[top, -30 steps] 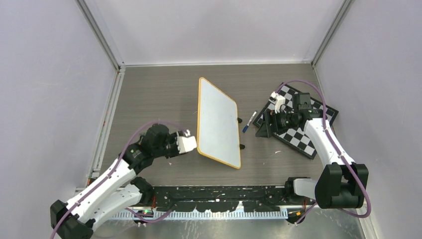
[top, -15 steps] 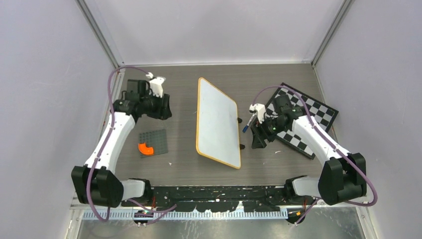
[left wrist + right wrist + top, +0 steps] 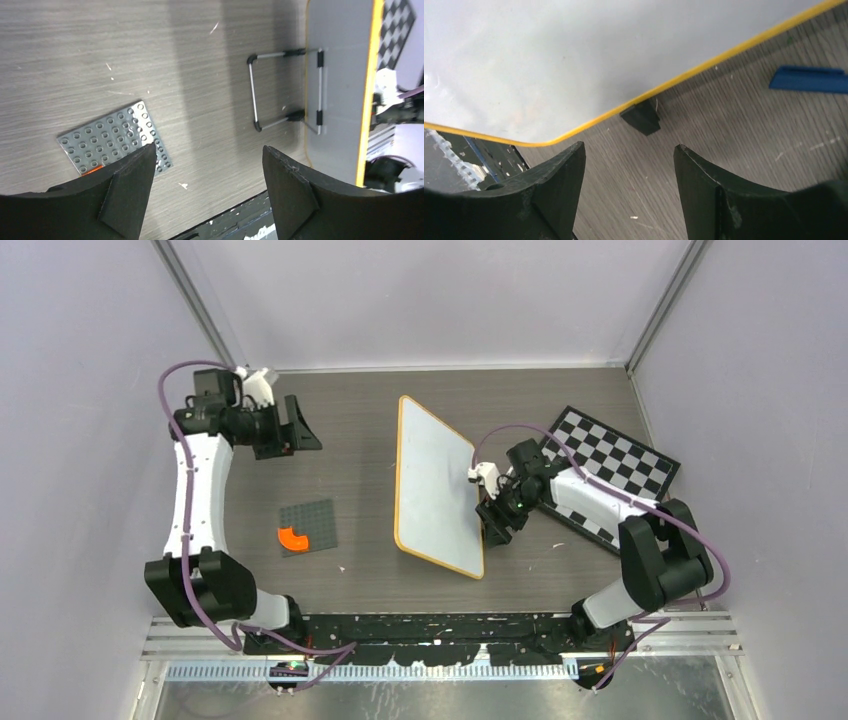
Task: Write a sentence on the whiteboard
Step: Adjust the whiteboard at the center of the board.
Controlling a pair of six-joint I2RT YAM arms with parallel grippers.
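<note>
The whiteboard point(image 3: 435, 485), white with an orange-yellow frame, stands tilted at the table's middle. My right gripper point(image 3: 495, 522) is open and empty, low by the board's right edge near its front corner. In the right wrist view the board point(image 3: 599, 50) and a black clip foot point(image 3: 640, 118) lie just ahead of the right gripper point(image 3: 629, 147), and a blue marker point(image 3: 806, 79) lies on the table at the right. My left gripper point(image 3: 298, 430) is open and empty at the far left back. The left wrist view shows the left gripper point(image 3: 208, 152), the board's back point(image 3: 337, 85) and its wire stand point(image 3: 285, 90).
A grey studded baseplate point(image 3: 308, 525) with an orange piece point(image 3: 292, 538) lies left of the board, also in the left wrist view point(image 3: 112, 142). A black-and-white checkered board point(image 3: 615, 465) lies at the right. Walls close in on three sides.
My left arm has swung from the whiteboard's left edge out to the far back left, uncovering the baseplate. My right gripper has moved from the checkered board to the whiteboard's right edge.
</note>
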